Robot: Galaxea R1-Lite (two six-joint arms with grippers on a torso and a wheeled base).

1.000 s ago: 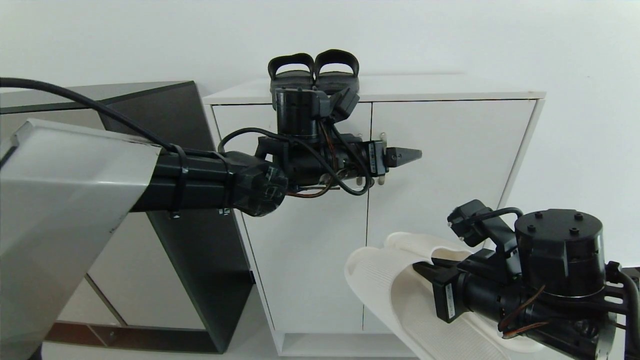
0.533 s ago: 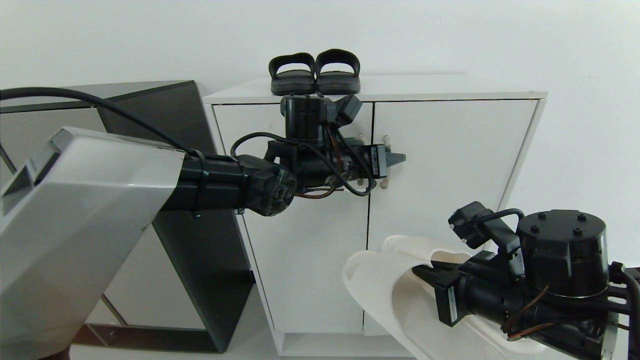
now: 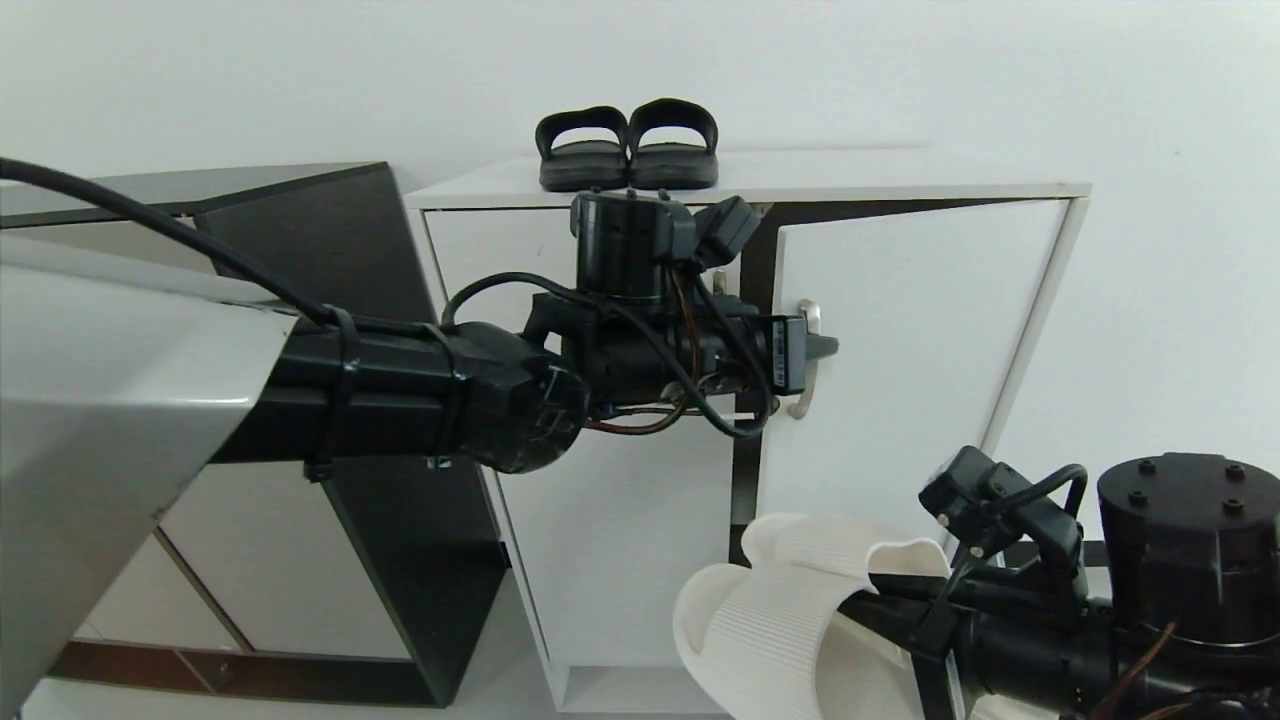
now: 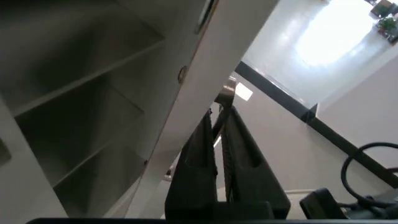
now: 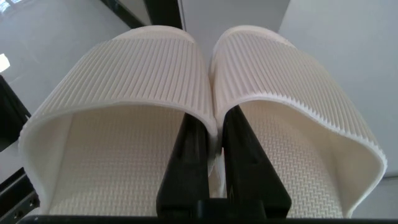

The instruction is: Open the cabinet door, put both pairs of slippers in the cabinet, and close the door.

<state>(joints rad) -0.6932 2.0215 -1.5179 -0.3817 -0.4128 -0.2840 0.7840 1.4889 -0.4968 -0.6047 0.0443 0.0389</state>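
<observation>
Room: A plain white wall stood behind the white cabinet (image 3: 900, 188).
Door: The right door (image 3: 900, 330) was partly open, with a dark gap at its inner edge.
Left claw: Your left claw (image 3: 825, 347) was narrow, pinched on the door handle (image 3: 808, 385). The arm lay level across the cabinet front.
Right claw: Your right claw (image 5: 216, 134) gripped the white slippers (image 3: 780, 610) by their inner walls, low before the open door.
Key relation: The pair's long axis pointed toward the gap. I judge the right arm was nearer, but the door needed more swing.
Black slippers (image 3: 628, 145): They lay side by side on the cabinet top.
</observation>
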